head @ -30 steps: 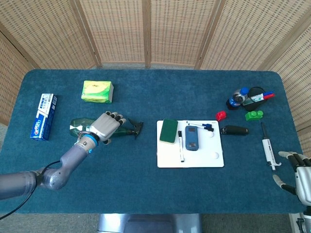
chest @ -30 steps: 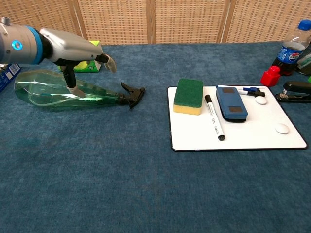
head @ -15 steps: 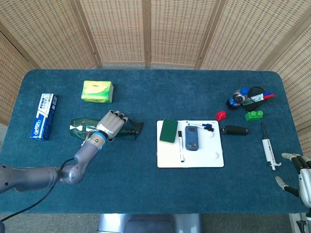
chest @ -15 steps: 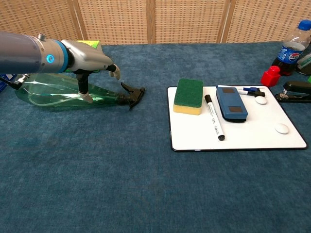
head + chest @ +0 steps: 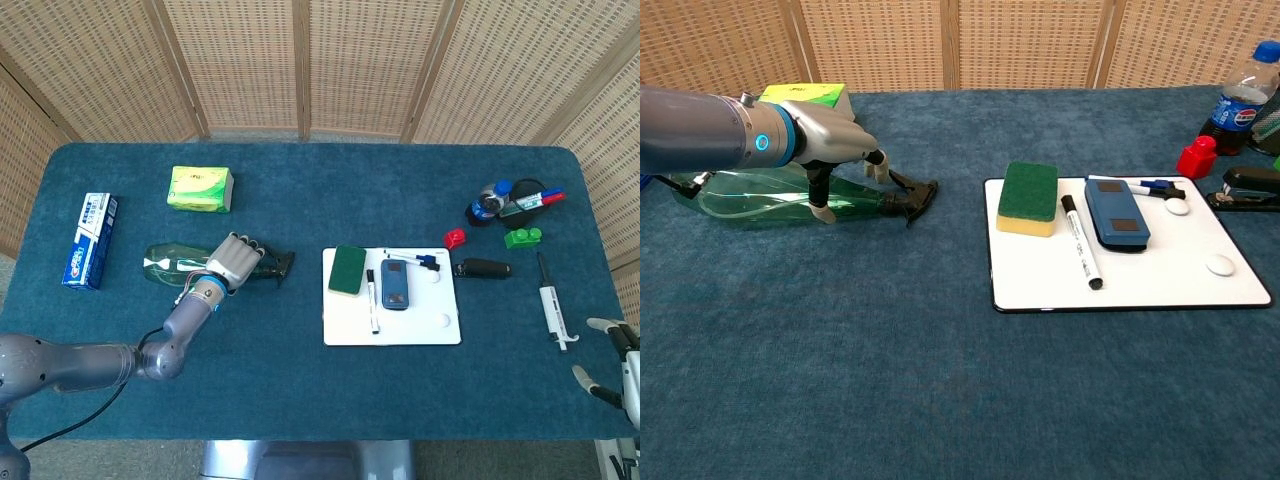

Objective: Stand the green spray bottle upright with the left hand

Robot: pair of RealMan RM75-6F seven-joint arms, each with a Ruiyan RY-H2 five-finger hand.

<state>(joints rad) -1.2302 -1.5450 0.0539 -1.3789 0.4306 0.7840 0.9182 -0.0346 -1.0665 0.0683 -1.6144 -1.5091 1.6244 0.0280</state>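
Observation:
The green spray bottle lies on its side on the blue table, black nozzle pointing right. In the chest view the bottle is at the left, its trigger head towards the whiteboard. My left hand lies over the bottle's neck end. The chest view shows this hand straddling the bottle, thumb down on the near side and fingers reaching over the far side, not clearly closed. My right hand hangs at the table's right front corner, fingers apart, holding nothing.
A green box sits behind the bottle and a toothpaste box to its left. The whiteboard with sponge, marker and eraser lies to the right. Stapler, bricks, a drink bottle and a pipette stand far right.
My left hand has lowered and slid right along the bottle towards its neck, the thumb coming down on the near side. The right hand has drifted slightly right.

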